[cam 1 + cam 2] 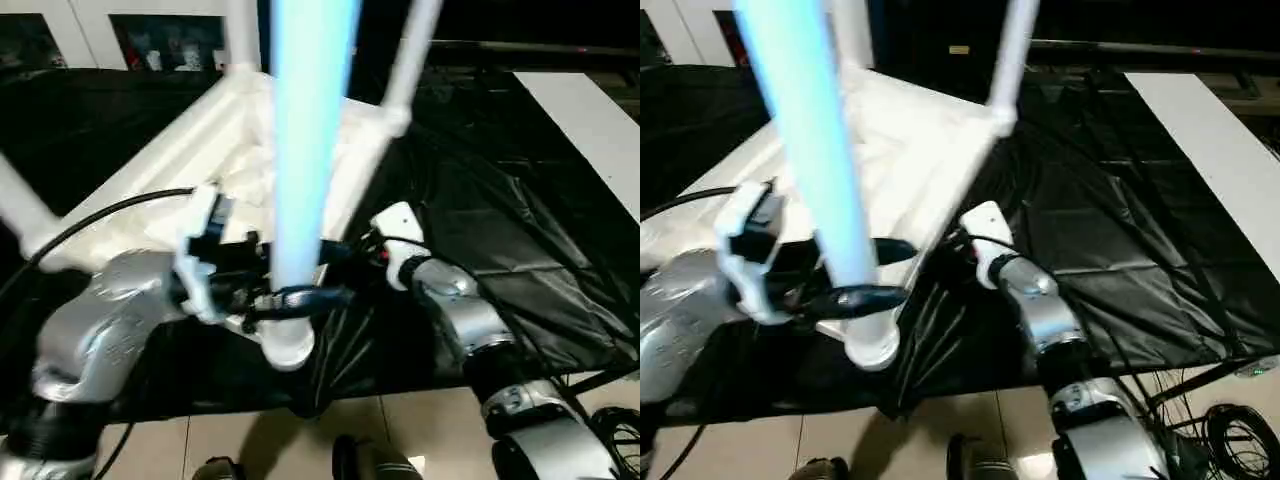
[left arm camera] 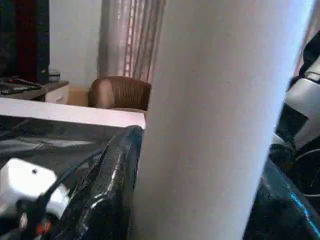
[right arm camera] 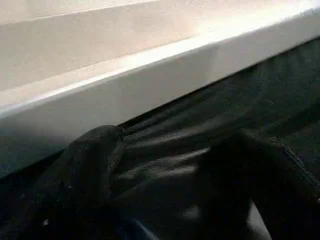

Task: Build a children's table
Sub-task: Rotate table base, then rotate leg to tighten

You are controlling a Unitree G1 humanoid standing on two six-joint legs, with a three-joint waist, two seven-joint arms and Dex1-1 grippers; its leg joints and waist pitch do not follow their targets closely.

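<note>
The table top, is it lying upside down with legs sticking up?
Yes, the table top lies on the black sheet with white legs rising from its corners.

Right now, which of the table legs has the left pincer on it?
The nearest leg, standing in the near corner socket and looming large and bluish in the head views. The left pincer grips it well above its base; the other legs rise from other corners, untouched.

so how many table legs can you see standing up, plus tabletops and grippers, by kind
table legs standing in the tabletop: 4 (near, far middle, far right, left)
tabletop: 1
grippers: 2 (left gripper, right gripper)
total: 7
</note>
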